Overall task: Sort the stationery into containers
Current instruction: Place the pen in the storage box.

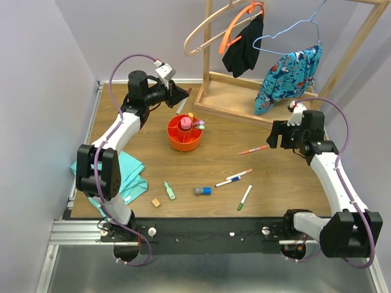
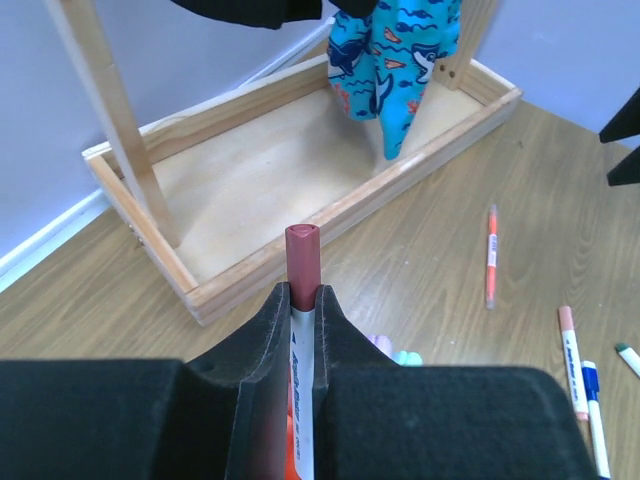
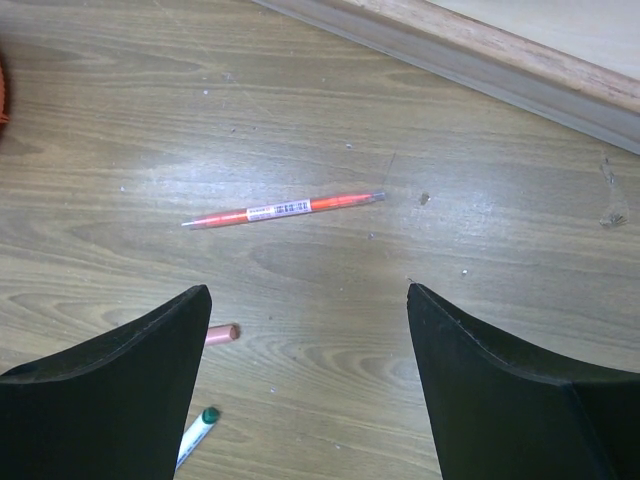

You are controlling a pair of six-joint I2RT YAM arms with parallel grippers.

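Observation:
My left gripper (image 1: 182, 94) (image 2: 301, 298) is shut on a thin white marker with a red cap (image 2: 301, 250), held just beyond the round orange organiser (image 1: 183, 141). A pink tube (image 1: 185, 124) and pastel highlighters (image 1: 199, 126) stand in the organiser. My right gripper (image 1: 273, 137) (image 3: 305, 300) is open and empty, just above and to the right of an orange pen (image 1: 253, 149) (image 3: 285, 210). On the table lie a pink-capped marker (image 1: 243, 174), a blue-capped marker (image 1: 227, 182), a green-capped marker (image 1: 244, 197), a blue-grey piece (image 1: 203, 191), a green highlighter (image 1: 169, 190) and a tan cube (image 1: 156, 202).
The wooden clothes rack base (image 1: 244, 101) (image 2: 260, 160) stands at the back with a blue patterned garment (image 1: 287, 76) and a black one (image 1: 242, 52) hanging over it. A teal folded cloth (image 1: 128, 177) lies at the left edge by the left arm.

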